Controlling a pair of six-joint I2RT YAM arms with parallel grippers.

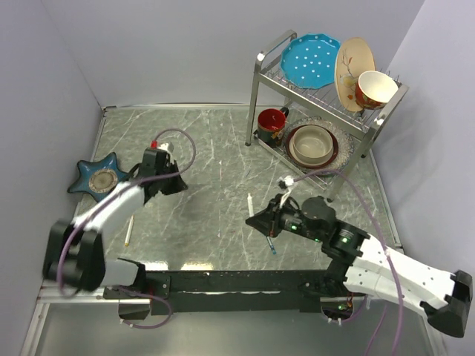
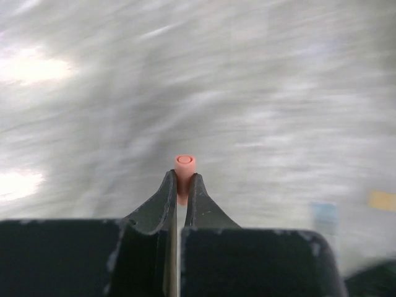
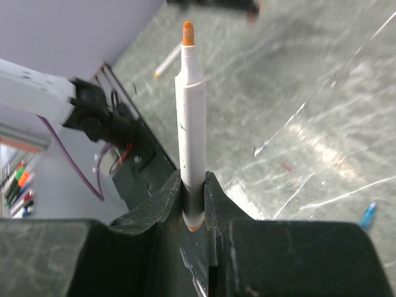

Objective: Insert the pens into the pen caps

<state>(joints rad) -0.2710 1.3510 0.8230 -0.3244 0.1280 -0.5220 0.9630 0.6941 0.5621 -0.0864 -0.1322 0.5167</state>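
Two loaded grippers hang above the table (image 1: 215, 148), not yet mated. The left gripper (image 2: 182, 180) is clenched on the red-orange cap (image 2: 185, 166). It pinches the cap's lower half, so the ringed end, apparently the open mouth, projects past the fingertips at centre frame.

The right gripper (image 3: 193, 185) grasps the white pen (image 3: 190, 117) near its rear end. The barrel runs up the middle of the wrist view, and its orange tip (image 3: 188, 32) ends near the top edge. In the top view the cap sits upper left of centre and the pen right of centre, well apart.

Step in hand, as judged: bring tip and mouth onto one line, then press slowly. The long free barrel may pivot in the grip, so any sideways offset should be removed before contact.

A blue pen (image 1: 272, 245) lies just below the right gripper, and a second white pen (image 1: 128, 231) lies at lower left.
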